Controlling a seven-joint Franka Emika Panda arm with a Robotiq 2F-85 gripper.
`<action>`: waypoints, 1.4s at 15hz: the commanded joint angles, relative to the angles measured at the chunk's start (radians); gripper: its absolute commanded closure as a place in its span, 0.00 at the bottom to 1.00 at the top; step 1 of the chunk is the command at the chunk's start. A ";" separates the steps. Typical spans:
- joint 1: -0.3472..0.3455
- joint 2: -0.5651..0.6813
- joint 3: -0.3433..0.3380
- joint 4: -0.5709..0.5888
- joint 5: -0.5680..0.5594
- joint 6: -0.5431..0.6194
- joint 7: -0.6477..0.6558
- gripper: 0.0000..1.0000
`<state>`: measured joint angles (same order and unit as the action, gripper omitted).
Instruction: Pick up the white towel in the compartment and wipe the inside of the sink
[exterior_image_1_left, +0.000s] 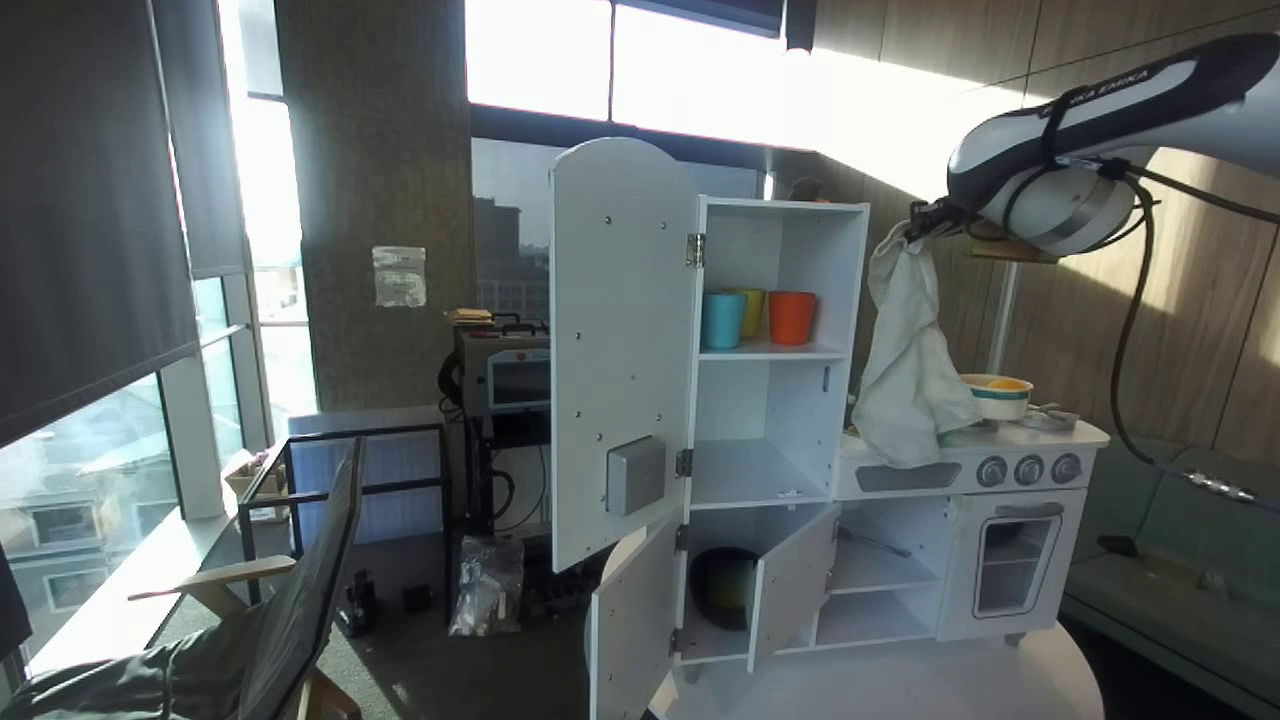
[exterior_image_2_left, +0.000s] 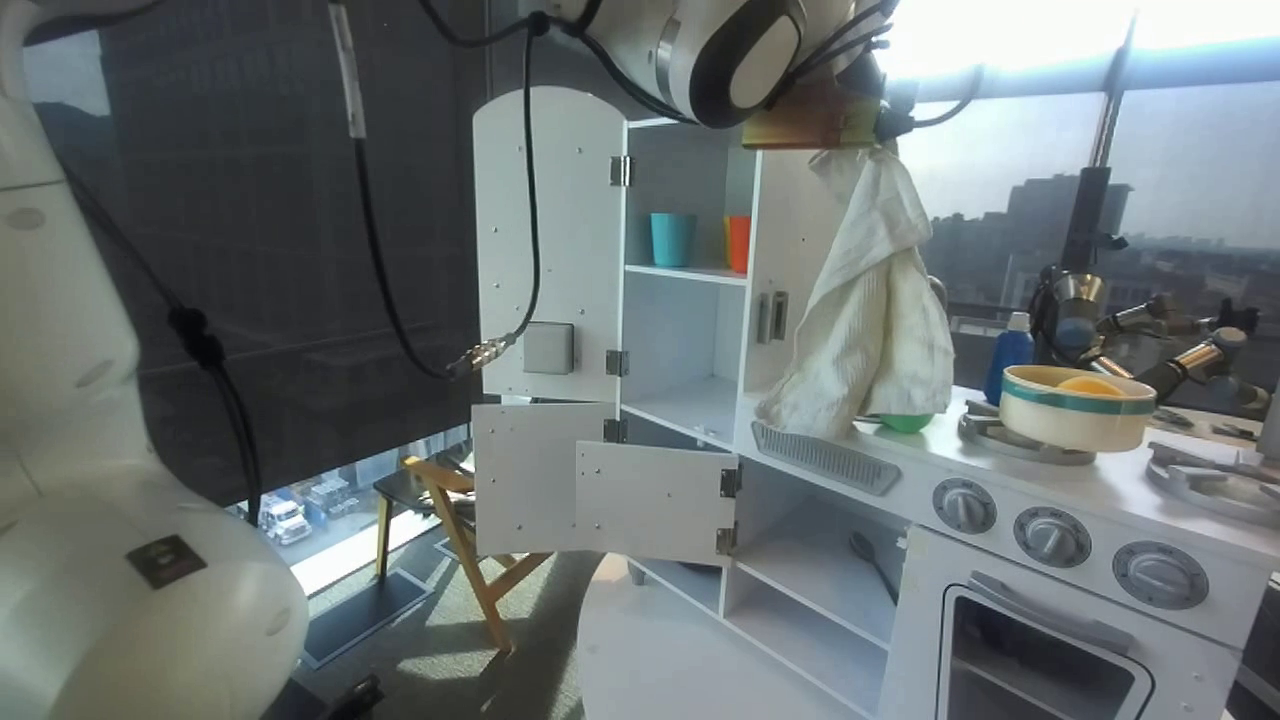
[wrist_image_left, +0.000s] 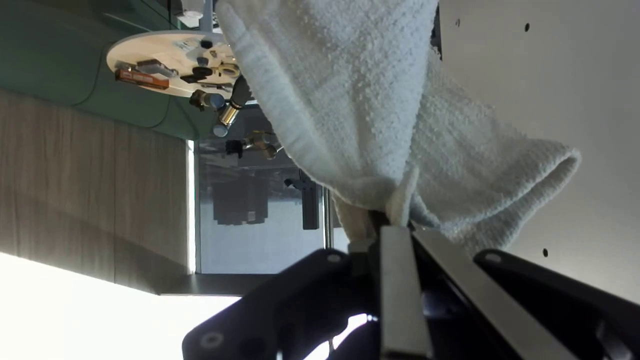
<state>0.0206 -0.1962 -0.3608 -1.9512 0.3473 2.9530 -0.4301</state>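
Observation:
The white towel (exterior_image_1_left: 910, 350) hangs in loose folds from my gripper (exterior_image_1_left: 914, 226), over the left part of the toy kitchen's counter. In an exterior view, the towel (exterior_image_2_left: 870, 290) hangs beside the tall cabinet, its lower edge at about counter height. I cannot tell whether it touches the counter. In the wrist view, my gripper (wrist_image_left: 400, 227) is shut on a bunched part of the towel (wrist_image_left: 345, 95), and the cloth spreads beyond the fingertips. The inside of the sink does not show; the towel covers that part of the counter.
A green item (exterior_image_2_left: 906, 423) lies by the towel's lower edge. A cream pot (exterior_image_2_left: 1075, 410) with a yellow-orange thing inside stands on a burner, near a blue bottle (exterior_image_2_left: 1010, 355). The tall cabinet (exterior_image_1_left: 785, 205) has open doors and holds blue (exterior_image_1_left: 722, 320), yellow and orange cups.

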 joint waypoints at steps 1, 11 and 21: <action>0.080 0.116 -0.058 0.068 0.150 0.021 -0.113 0.99; 0.044 0.049 -0.045 -0.108 0.135 -0.201 -0.144 0.99; -0.132 0.156 0.028 -0.131 0.023 -0.361 -0.060 0.99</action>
<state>-0.0539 -0.0738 -0.3631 -2.1102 0.4002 2.6220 -0.5345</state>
